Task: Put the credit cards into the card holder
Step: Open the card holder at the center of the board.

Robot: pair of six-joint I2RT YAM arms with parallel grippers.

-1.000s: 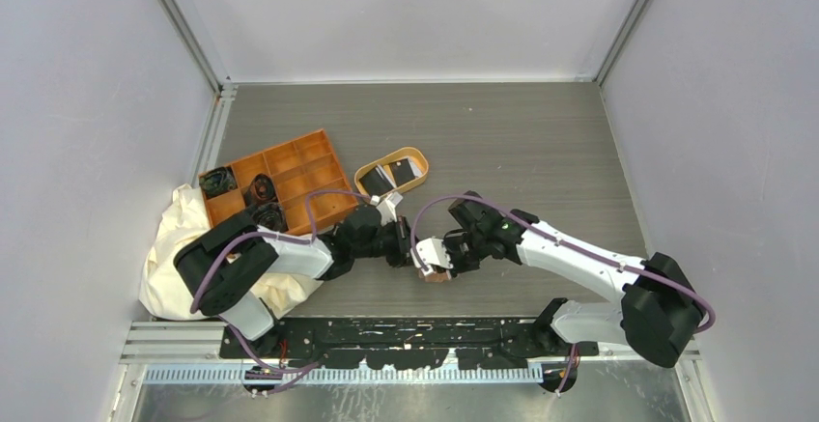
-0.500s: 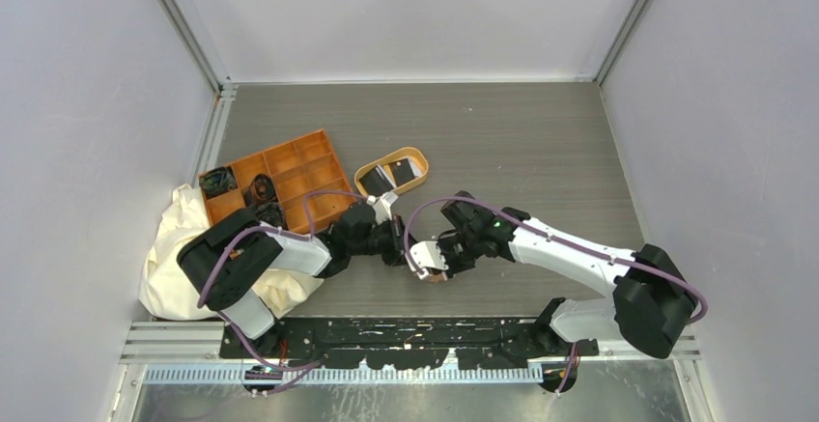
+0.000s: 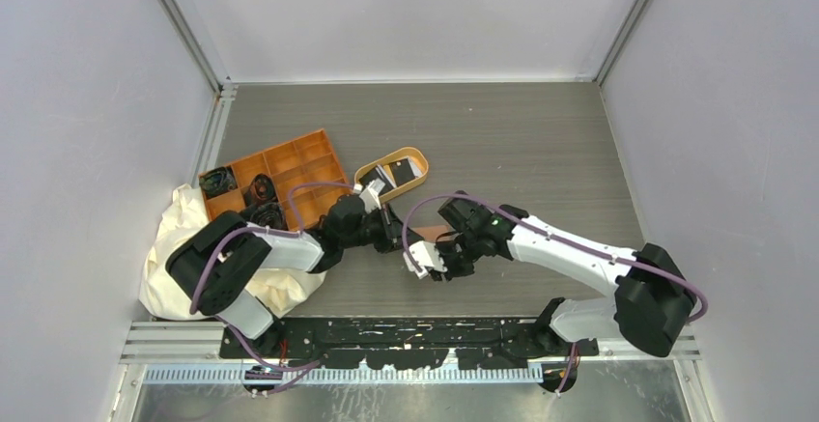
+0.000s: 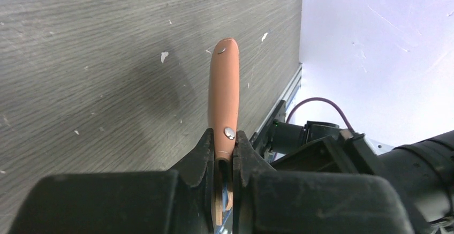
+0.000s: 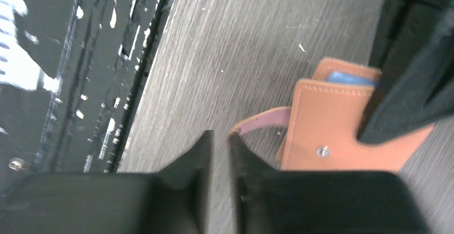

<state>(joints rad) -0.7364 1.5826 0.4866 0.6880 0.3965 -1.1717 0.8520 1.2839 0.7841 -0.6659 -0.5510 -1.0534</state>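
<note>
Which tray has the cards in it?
The small oval tan-rimmed tray, holding black-and-white cards; the orange compartment tray beside it holds dark bundled items.

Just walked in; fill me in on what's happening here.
The left gripper is clamped on the pinkish-brown leather folding wallet, held on edge. The right gripper, slightly open, sits at its pink snap tab; whether it grips is unclear. The black credit cards lie in the oval tan-rimmed tray.

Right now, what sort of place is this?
Probably a robot test booth: plain walls box in a grey tabletop, a metal mounting rail lines its near edge, an orange compartment tray sits on it.
</note>
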